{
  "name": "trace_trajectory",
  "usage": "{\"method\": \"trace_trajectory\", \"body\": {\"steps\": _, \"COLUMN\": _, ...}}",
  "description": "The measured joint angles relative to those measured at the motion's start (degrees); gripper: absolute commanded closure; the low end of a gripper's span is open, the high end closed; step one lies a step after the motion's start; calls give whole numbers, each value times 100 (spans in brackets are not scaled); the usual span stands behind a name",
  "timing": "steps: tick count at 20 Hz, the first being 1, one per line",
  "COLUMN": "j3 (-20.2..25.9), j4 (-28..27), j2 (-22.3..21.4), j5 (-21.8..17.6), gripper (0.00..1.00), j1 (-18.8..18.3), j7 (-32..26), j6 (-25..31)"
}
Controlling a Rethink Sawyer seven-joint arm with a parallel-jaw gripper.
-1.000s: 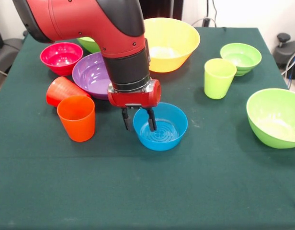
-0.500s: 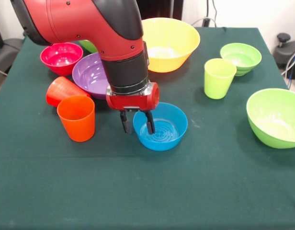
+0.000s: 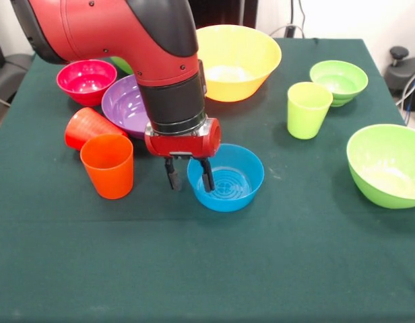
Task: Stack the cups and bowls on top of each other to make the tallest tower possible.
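My gripper hangs open over the left rim of the blue bowl, one finger inside the bowl and the other outside it. The orange cup stands upright to its left. The red cup lies tilted behind the orange one, beside the purple bowl. The magenta bowl and the yellow bowl are further back. The lime green cup stands at the right. No tower shows.
A small lime green bowl sits at the back right and a large one at the right edge. A third green bowl is mostly hidden behind my arm. All rest on a dark green cloth.
My gripper has shifted slightly left and lower at the blue bowl's left rim. The bowl and the other things have not moved.
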Motion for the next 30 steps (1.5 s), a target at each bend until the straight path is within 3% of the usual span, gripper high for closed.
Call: {"method": "trace_trajectory", "body": {"steps": 30, "j3": -107, "j4": -99, "j2": -2, "j5": 0, "gripper": 0, "j1": 21, "j7": 0, "j6": 1}}
